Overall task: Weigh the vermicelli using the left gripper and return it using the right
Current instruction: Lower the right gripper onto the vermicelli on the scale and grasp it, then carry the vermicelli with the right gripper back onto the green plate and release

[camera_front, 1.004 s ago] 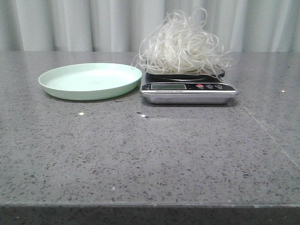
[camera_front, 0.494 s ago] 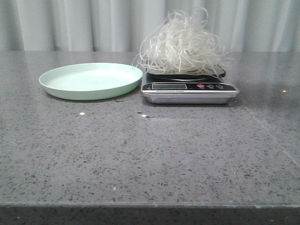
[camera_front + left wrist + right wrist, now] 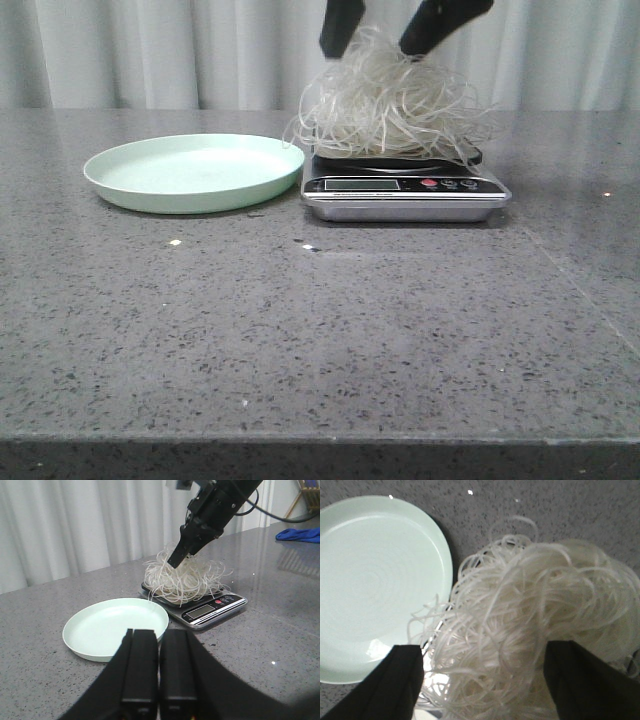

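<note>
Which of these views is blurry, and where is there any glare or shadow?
Right wrist view: the vermicelli sits close and soft, its strands smeared, with a bright glint on the plate. Front view: sharp, with a dark shadow under the scale. Left wrist view: the left gripper is near and dim, and the table shows reflections.

We can't read the scale (image 3: 405, 192) display (image 3: 361, 184); too small. The vermicelli (image 3: 388, 103) hides most of its platform. The front view's top edge cuts off the right gripper (image 3: 381, 38) above its fingers. The left gripper (image 3: 158, 667) hides part of the plate (image 3: 116, 628) rim.
</note>
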`<action>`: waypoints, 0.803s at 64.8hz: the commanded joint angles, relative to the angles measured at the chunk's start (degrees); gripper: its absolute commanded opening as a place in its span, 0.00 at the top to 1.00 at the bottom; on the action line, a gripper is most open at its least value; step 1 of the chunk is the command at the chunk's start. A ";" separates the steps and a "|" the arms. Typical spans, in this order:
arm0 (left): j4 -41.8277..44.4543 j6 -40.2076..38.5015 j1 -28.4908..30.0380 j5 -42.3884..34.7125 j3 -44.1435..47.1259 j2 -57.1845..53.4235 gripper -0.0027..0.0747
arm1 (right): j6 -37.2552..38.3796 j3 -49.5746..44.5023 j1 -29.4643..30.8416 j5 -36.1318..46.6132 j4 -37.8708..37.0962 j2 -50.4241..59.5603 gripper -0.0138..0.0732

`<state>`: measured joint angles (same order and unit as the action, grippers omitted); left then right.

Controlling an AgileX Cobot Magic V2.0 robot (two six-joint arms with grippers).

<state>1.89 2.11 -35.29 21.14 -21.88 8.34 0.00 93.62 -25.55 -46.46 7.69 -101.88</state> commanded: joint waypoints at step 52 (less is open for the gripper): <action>-0.42 -0.54 -0.41 -4.56 -1.48 0.65 0.79 | -0.87 27.14 -3.39 -13.99 -3.06 -3.68 0.65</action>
<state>1.89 2.11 -35.29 21.14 -21.88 8.34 -0.82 112.77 -26.80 -62.42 3.52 -109.63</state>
